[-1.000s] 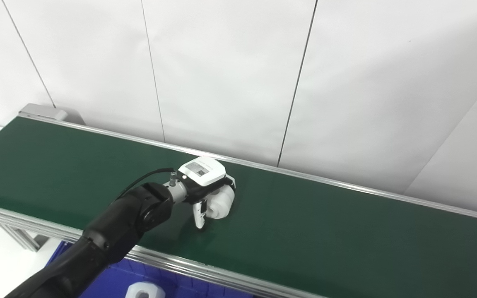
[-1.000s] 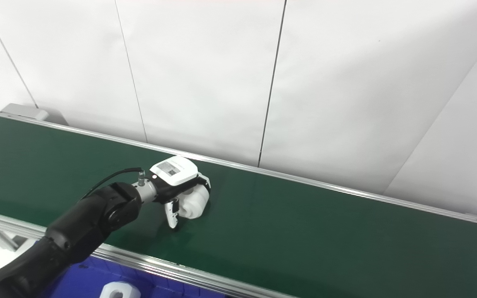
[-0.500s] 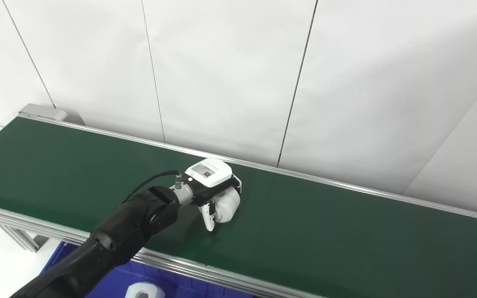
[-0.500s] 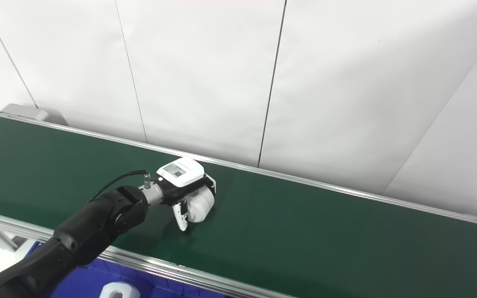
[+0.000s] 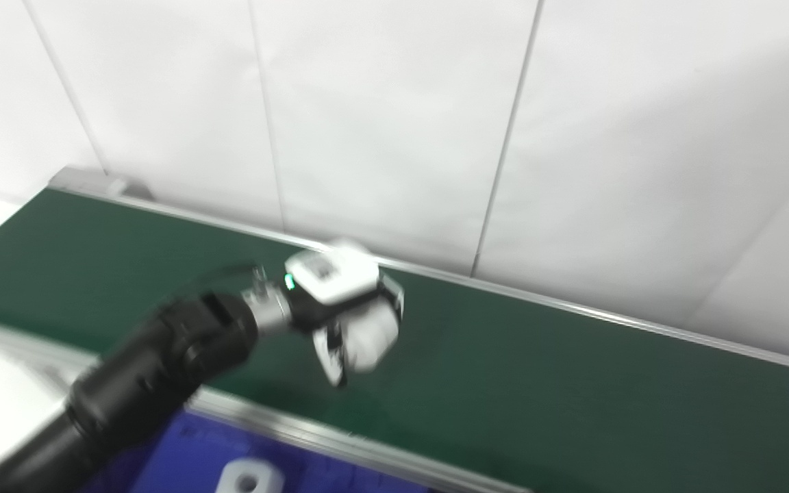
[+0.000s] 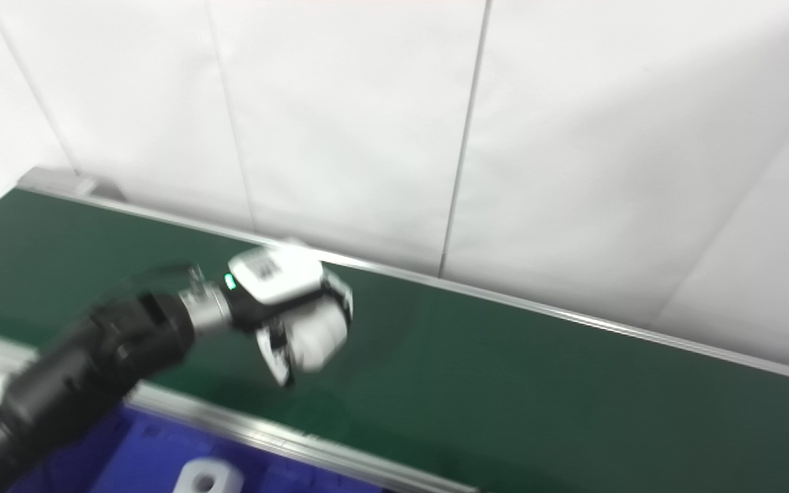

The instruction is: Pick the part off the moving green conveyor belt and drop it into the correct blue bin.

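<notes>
1. Left robot hand (image 5: 340, 311) reaches over the belt (image 5: 572, 390) from the picture's left side, on a black arm (image 5: 155, 370) that enters from the bottom-left corner.
2. Its fingers (image 5: 329, 352) curl around a white part (image 5: 370, 332), so it is pinching that part; the thumb side points down toward the belt.
3. The part sits under the white back plate of the hand, pressed against the palm, on the side away from the arm.
4. Both views are blurred by motion, but the part is lifted clear of the belt.
5. The part is white, smooth and rounded, roughly drum-like; finer shape is lost in the blur.
6. The hand's back is a glossy white shell with a small dark label, and a green light glows at the wrist (image 5: 290, 281).
7. The wrist is a short silver metal cylinder; the arm behind it is matte black.
8. The belt is a flat, dark green, matte strip running from upper left to lower right, edged by silver metal rails (image 5: 572, 309).
9. Below the near rail lies a blue bin (image 6: 155, 459) with a second white block (image 6: 206, 479) inside it, which has a round hole in its top.
10. White wall panels (image 5: 394, 103) with thin dark seams stand behind the belt.
11. No right robot hand shows in either view.
</notes>
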